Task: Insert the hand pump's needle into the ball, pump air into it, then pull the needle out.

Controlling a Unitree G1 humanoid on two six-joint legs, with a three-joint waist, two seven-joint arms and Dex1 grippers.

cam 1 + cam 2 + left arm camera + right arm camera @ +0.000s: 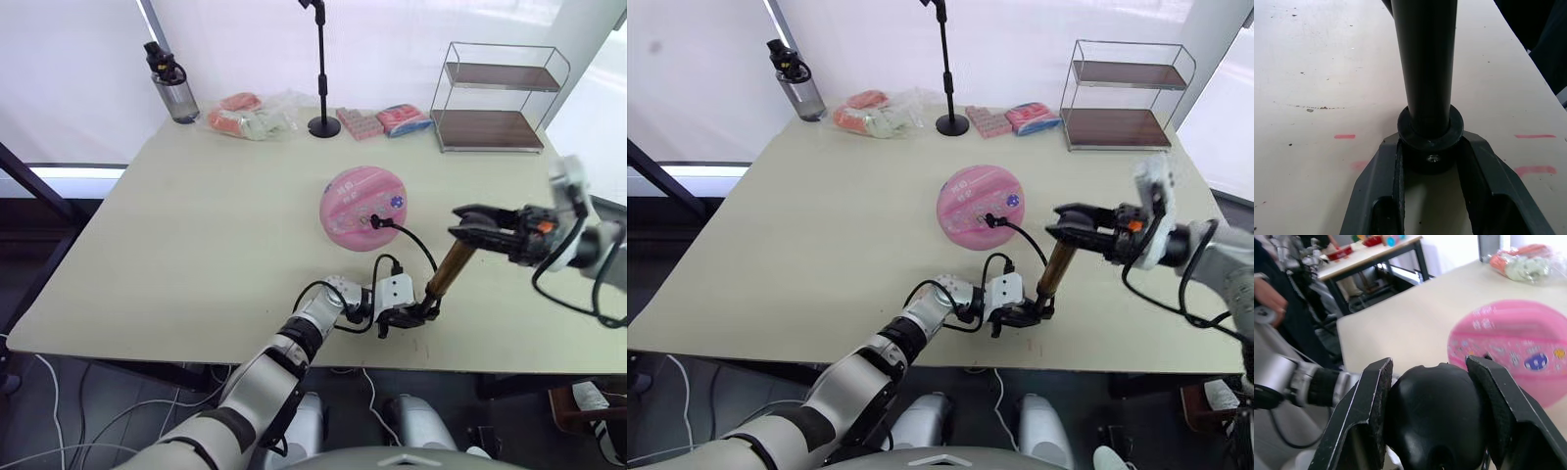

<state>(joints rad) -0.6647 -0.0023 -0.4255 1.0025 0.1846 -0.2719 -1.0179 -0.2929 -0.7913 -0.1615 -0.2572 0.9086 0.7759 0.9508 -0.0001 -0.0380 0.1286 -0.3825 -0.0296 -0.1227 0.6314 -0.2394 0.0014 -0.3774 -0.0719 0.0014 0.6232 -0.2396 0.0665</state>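
From the head, the pink ball [363, 208] sits mid-table with the hose plugged in, the hand pump [448, 266] leaning near the front edge; left wrist, the left gripper [1431, 161] pinches its base cap; right wrist, the right gripper [1436, 418] clamps its black handle [1437, 418].

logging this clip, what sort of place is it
Probably a robot lab or test room: a cream worktable marked with red tape, a black microphone stand at its far edge, and another table with colourful items behind.
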